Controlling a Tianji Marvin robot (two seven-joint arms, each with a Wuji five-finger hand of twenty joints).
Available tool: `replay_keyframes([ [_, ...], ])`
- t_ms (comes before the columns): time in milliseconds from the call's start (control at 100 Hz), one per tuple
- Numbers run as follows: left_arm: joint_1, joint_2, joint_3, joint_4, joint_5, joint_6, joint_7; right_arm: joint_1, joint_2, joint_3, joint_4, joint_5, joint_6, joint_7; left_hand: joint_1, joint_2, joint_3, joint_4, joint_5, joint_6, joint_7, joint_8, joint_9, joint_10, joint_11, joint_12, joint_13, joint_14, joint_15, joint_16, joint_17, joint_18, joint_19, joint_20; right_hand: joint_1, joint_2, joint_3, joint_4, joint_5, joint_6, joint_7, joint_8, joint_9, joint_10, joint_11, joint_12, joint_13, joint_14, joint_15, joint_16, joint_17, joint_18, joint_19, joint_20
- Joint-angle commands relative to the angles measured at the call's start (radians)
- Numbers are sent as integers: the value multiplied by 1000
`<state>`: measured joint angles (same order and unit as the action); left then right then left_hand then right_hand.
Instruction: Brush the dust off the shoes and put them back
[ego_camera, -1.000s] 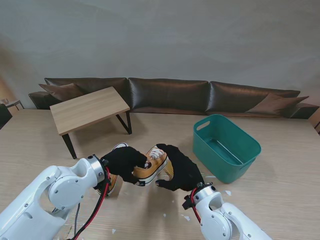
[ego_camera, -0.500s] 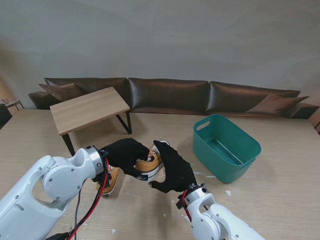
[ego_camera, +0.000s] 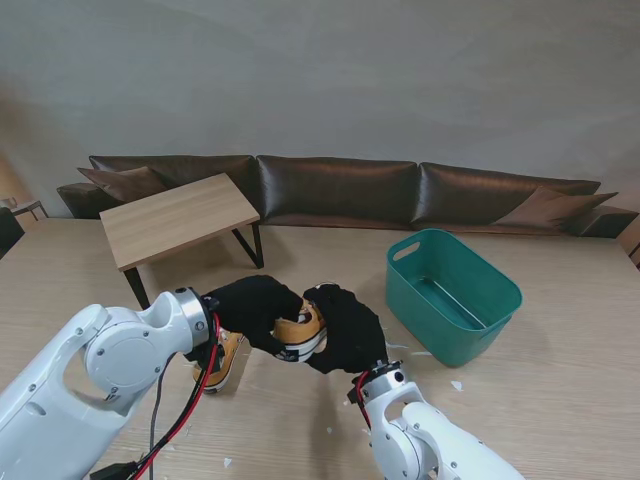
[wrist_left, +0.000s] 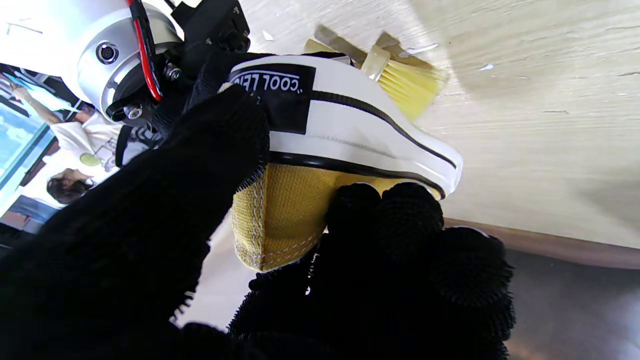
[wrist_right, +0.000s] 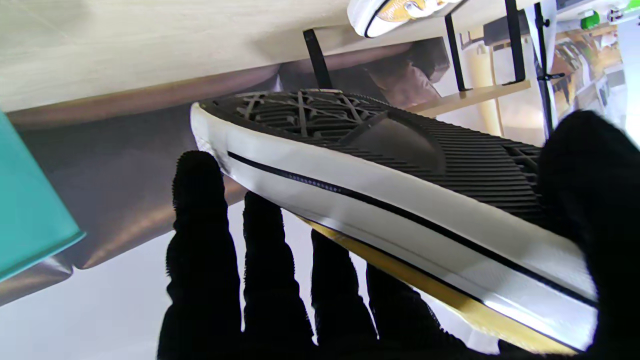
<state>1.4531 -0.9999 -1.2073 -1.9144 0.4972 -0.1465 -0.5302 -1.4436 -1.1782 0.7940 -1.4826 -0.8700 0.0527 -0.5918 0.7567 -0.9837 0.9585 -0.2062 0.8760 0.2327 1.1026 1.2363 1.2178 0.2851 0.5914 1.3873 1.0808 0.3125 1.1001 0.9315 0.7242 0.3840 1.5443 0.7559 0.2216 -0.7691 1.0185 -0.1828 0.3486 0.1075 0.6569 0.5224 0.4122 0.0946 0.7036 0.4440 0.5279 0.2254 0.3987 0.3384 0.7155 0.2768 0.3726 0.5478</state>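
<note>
A: What are the hands doing?

B: The left hand (ego_camera: 262, 310) is gripping the heel of a yellow shoe (ego_camera: 300, 330), lifted off the table (ego_camera: 560, 420). The right hand (ego_camera: 345, 330) is cupping its sole; whether it is truly gripping, I cannot tell.

A: Progress?

B: Seemingly mid-task. The brush (wrist_left: 407, 85) is lying on the table, the other shoe (ego_camera: 228, 360) is waiting there, nothing looks put back.

A: Any writing?

B: The heel patch is reading "COOL LE…", the rest hidden.

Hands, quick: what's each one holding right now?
Left hand: shut on the yellow shoe.
Right hand: still closing on the same shoe, fingers along its sole side.
</note>
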Motion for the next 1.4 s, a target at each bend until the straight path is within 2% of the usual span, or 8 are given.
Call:
replay_keyframes([
  [0,-6,-4,3,-8,-7,-4,-9,8,-14,-10,18,-1,-25,-13,196,138,172,107,91,120,479,141,36,-111,41,25,25,-49,23,9,0,-43,26,14,39,86,41,38,74,-55,109,-38,107,-57,12,6,93,-35,39,18,-526,28,37,11],
  [210,-19,-8,12,2,-18,-8,5,33,-32,-39,68,-1,-60,-105,194,144,161,103,86,121,476,145,33,-109,37,23,21,-48,22,8,-5,-40,24,16,56,261,157,47,238,-143,209,-90,366,-113,2,7,286,-79,83,37,-425,31,213,-73],
  [290,-19,-10,13,3,-22,-7,15,38,-38,-45,80,2,-77,-128,199,159,132,97,74,122,466,148,22,-108,25,17,7,-47,16,5,-15,-45,21,17,134,269,137,-90,276,-178,323,-253,447,-123,3,8,365,-97,112,52,-398,25,361,-140],
  [420,-4,-15,3,-3,-16,2,39,41,-47,-44,96,13,-124,-166,212,216,-29,79,33,116,421,135,-16,-102,-31,-11,-37,-45,-31,-18,-53,-59,-12,11,252,246,126,-142,367,-239,466,-324,603,-131,-10,11,503,-134,159,83,-340,4,571,-176],
  [560,25,-23,-20,-7,10,-1,83,39,-56,-36,100,33,-193,-195,183,267,-188,41,-40,79,281,50,-85,-71,-122,-92,-106,-17,-132,-66,-121,-63,-76,-4,287,208,167,-145,459,-268,494,-264,722,-129,-19,68,622,-176,209,130,-253,-29,706,-210],
  [660,49,-23,-43,-14,-6,2,82,30,-59,-25,88,56,-245,-182,171,321,-307,52,-171,11,-177,-462,-271,14,-194,-521,-264,49,-362,-165,-308,-24,-296,-40,290,193,191,-150,486,-270,503,-191,758,-123,5,116,678,-179,250,166,-174,-30,782,-195],
  [800,81,-28,-73,-23,-12,0,104,20,-62,-15,68,79,-269,-166,15,438,-224,118,-148,18,-749,-721,-377,60,-360,-787,-407,80,-561,-279,-459,-21,-488,-99,295,174,225,-158,509,-272,494,-105,788,-120,15,165,722,-185,284,204,-114,-43,823,-171],
  [1390,277,-72,-238,-85,-8,1,321,-24,-77,34,-31,251,-236,-24,1,551,-387,141,-242,-32,-940,-840,-528,84,-478,-973,-592,136,-822,-435,-627,-14,-797,-162,335,146,241,-156,540,-207,468,-61,823,-69,3,202,771,-151,315,240,-85,-16,832,-151],
])
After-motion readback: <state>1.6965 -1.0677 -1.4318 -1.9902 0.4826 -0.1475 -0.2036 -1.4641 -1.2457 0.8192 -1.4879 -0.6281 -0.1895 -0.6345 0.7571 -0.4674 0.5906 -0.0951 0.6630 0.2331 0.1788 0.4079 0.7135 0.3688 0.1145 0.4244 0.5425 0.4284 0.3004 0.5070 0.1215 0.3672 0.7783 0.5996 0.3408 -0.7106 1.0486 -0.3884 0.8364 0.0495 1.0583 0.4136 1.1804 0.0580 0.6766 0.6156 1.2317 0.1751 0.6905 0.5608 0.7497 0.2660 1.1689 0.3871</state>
